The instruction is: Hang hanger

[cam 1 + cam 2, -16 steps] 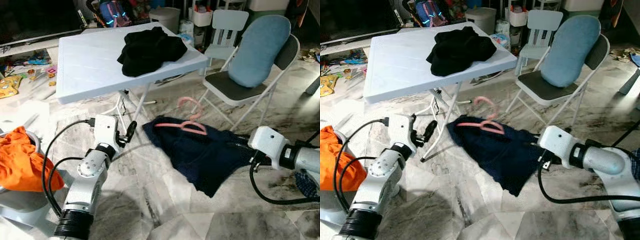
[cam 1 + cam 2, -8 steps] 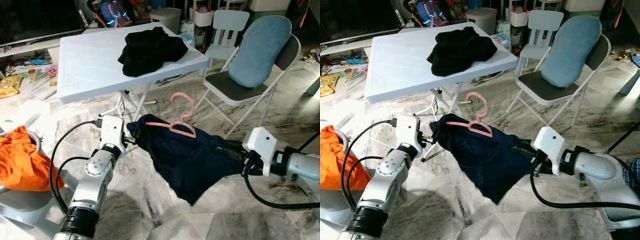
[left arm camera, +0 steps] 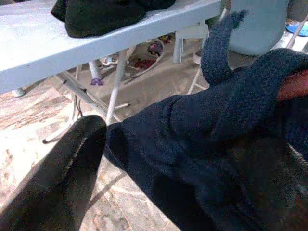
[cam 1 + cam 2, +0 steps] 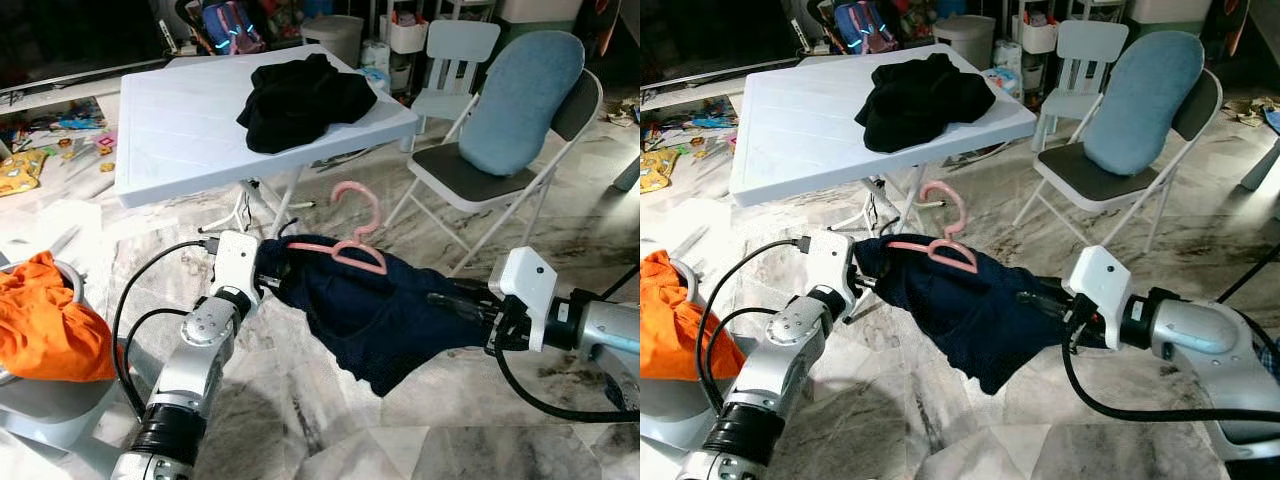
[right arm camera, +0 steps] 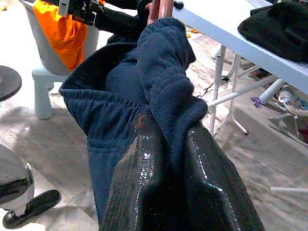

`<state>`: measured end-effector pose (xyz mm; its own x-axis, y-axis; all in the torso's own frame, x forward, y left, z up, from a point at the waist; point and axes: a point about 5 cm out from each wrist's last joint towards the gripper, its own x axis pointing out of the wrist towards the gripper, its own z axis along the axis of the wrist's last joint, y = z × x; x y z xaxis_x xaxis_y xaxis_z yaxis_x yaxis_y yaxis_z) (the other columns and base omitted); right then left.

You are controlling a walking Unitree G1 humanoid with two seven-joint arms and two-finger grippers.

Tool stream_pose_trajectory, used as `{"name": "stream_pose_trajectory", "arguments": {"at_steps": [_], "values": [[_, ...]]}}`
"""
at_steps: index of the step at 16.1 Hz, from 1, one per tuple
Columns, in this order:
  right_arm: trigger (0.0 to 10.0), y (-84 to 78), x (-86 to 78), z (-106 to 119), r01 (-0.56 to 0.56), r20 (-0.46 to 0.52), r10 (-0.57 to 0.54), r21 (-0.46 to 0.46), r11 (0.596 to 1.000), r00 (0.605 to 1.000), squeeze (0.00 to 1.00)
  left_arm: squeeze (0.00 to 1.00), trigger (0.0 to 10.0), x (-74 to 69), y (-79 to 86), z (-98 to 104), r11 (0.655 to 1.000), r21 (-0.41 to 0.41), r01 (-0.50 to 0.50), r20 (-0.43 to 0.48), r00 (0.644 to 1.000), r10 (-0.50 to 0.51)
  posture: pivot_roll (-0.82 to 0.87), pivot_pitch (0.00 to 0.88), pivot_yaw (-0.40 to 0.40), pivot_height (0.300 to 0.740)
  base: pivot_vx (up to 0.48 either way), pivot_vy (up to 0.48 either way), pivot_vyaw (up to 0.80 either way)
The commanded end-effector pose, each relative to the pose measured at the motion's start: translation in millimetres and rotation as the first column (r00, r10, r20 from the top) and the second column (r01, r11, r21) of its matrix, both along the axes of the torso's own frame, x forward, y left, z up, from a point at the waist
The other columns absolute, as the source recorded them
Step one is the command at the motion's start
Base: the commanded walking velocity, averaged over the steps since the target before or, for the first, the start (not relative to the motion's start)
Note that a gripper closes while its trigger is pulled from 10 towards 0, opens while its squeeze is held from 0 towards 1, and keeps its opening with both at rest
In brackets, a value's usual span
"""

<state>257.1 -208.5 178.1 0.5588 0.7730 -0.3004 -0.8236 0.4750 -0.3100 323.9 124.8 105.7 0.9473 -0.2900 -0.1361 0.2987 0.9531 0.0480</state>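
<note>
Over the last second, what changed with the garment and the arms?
The left end effector moved in from beside the table leg and reached the near end of the dark blue garment. The right end effector kept its grip on the other end. The garment, and the pink hanger on it, stayed at about the same height. The white table, the black clothes and the folding chair stayed put.

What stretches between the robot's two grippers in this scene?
A navy garment on a pink hanger spans from the left gripper to the right gripper, seen in both eye views.
</note>
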Motion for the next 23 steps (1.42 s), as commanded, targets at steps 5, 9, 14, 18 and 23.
{"name": "stream_pose_trajectory", "arguments": {"at_steps": [5,9,14,18,23], "values": [[10.0,5.0,-4.8,14,-0.044,0.043,0.043,0.021,0.999,0.998,0.0,0.0,0.0,5.9,10.3,-1,0.999,0.018,-0.048,-0.006,0.999,0.048,-0.19,0.0,0.073,0.74,0.0,0.0,0.0],[10.0,-0.8,-2.1,13,-0.022,0.043,0.021,0.009,1.0,0.999,0.0,0.0,0.0,8.6,27.3,-3,0.992,0.058,-0.114,-0.022,0.993,0.115,-0.19,0.0,0.071,0.74,0.0,0.0,0.0],[10.0,-6.4,-2.9,10,-0.013,0.034,0.013,-0.02,1.0,0.999,0.0,0.0,0.0,10.0,36.5,-6,0.985,0.076,-0.155,-0.03,0.987,0.158,-0.19,0.0,0.072,0.74,0.0,0.0,0.0],[10.0,-25.3,-9.0,6,-0.016,0.006,0.017,-0.105,0.994,1.0,0.0,0.0,0.0,12.5,46.7,-3,0.976,0.088,-0.197,-0.025,0.979,0.2,-0.18,0.0,0.065,0.74,0.0,0.0,0.0],[10.0,-38.5,-3.8,9,0.042,0.074,-0.028,-0.201,0.979,0.997,0.0,0.0,0.0,12.2,40.9,-4,0.983,0.05,-0.177,-0.032,0.983,0.179,-0.19,0.0,0.067,0.74,0.0,0.0,0.0]]}}
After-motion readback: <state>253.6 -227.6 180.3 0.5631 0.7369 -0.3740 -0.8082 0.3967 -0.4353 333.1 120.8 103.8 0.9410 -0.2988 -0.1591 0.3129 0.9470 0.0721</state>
